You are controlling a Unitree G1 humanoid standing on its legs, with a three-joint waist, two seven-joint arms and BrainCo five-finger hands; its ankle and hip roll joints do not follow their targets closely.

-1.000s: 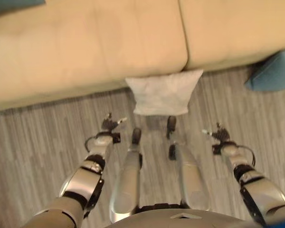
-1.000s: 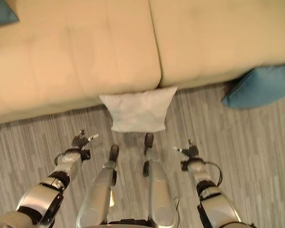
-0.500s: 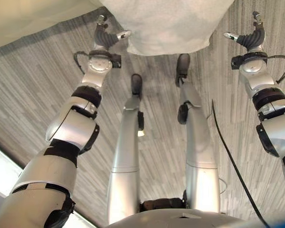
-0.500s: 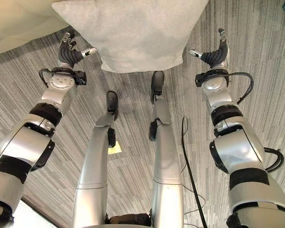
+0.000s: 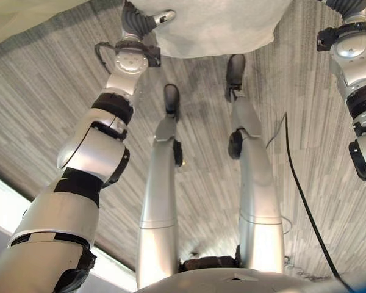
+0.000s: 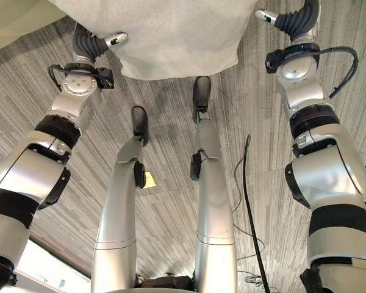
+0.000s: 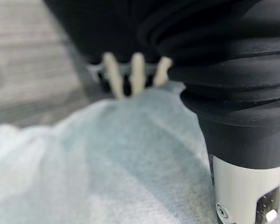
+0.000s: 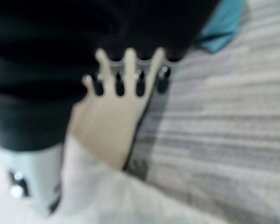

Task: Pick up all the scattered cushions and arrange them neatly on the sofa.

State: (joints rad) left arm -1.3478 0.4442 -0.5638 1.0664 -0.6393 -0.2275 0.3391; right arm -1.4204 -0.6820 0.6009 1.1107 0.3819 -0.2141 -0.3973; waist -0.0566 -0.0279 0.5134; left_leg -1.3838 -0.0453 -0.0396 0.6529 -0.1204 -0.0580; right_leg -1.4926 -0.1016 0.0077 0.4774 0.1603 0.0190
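Pale grey-white fabric marked the cushion [image 6: 171,36], which lay on the grey wood-grain floor [image 6: 67,165] against the front edge of a beige sofa [image 5: 24,18]. The left hand [image 5: 140,21] was seen at the cushion's left edge, and the right hand [image 6: 293,21] near its right edge. In the left wrist view, straight pale fingers [image 7: 136,74] were seen reaching under the cushion's cloth, extended rather than curled, and nothing was held. In the right wrist view, the right hand's fingers [image 8: 128,70] were likewise spread straight above the floor, with the cushion's edge close beside the wrist. A blue cushion [image 8: 221,28] was glimpsed farther off on the floor.

For the step in hand, judged to be the reach before lifting, both hands would best be brought in level against opposite sides of the pale cushion, so that it could be squeezed evenly and raised without sagging or slipping. Soft stuffing would likely give under pressure, so a firm, symmetrical press seemed advisable.

No brand, label or legible writing could be made out.
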